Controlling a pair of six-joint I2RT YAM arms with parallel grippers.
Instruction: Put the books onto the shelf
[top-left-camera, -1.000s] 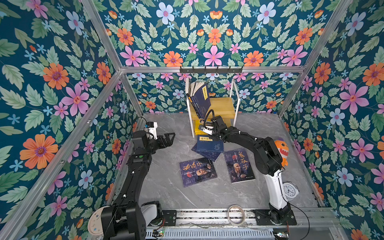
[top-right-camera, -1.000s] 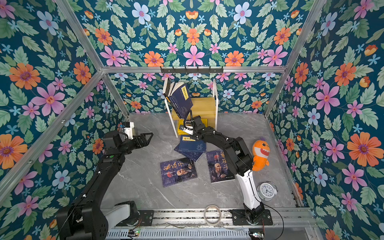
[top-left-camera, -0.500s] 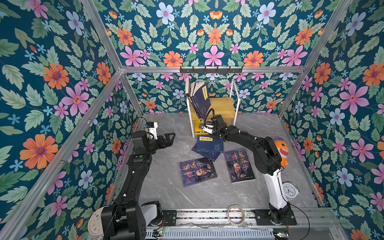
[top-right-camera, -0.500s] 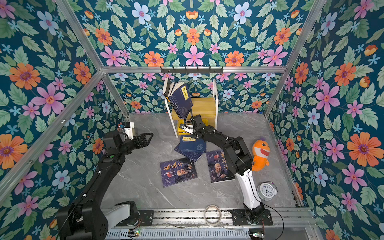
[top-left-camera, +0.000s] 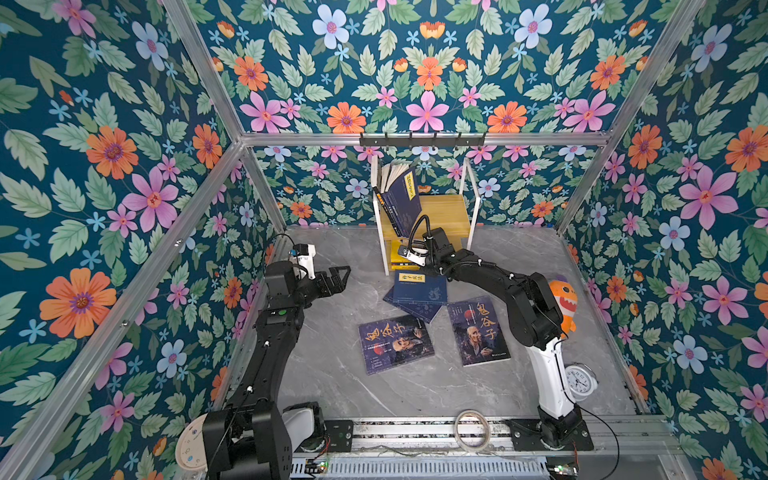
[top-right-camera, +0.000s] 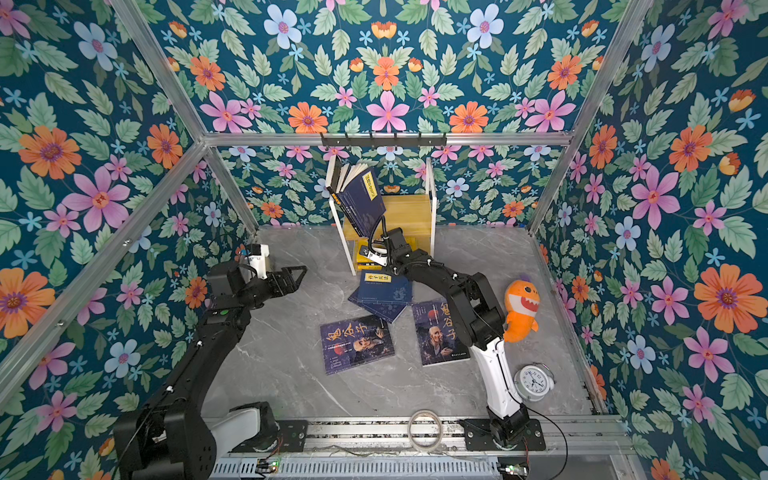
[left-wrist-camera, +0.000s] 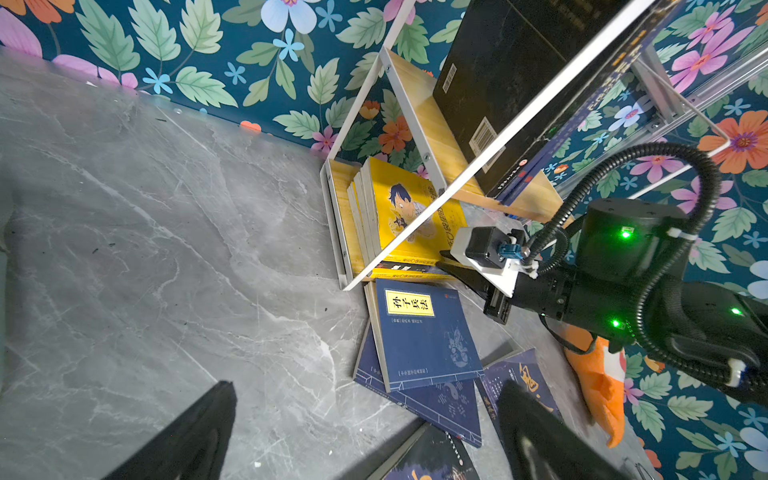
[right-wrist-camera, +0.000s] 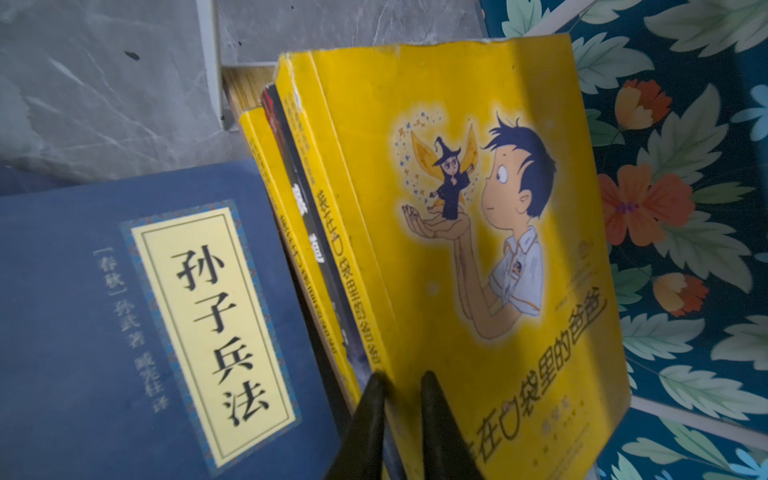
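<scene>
The shelf (top-left-camera: 441, 207) stands against the back wall. Navy books (top-left-camera: 405, 199) lean on its top board, and yellow books (left-wrist-camera: 409, 216) lie stacked on its lower board. My right gripper (right-wrist-camera: 401, 380) reaches into the lower tier, shut on the spine edge of the top yellow book (right-wrist-camera: 478, 208) with the cartoon boy. On the floor in front lie two overlapping navy books (top-left-camera: 419, 289) and two dark old-man portrait books (top-left-camera: 395, 343) (top-left-camera: 478, 332). My left gripper (top-left-camera: 338, 276) hovers open over bare floor to the left, holding nothing.
An orange plush toy (top-left-camera: 563, 299) and a white alarm clock (top-left-camera: 579, 378) sit beside the right arm's base. A tape roll (top-left-camera: 471, 428) lies on the front rail. A black hook rail (top-left-camera: 422, 140) runs above the shelf.
My right gripper's jaws have closed in on the top yellow book in the lower tier. The left arm has stayed still.
</scene>
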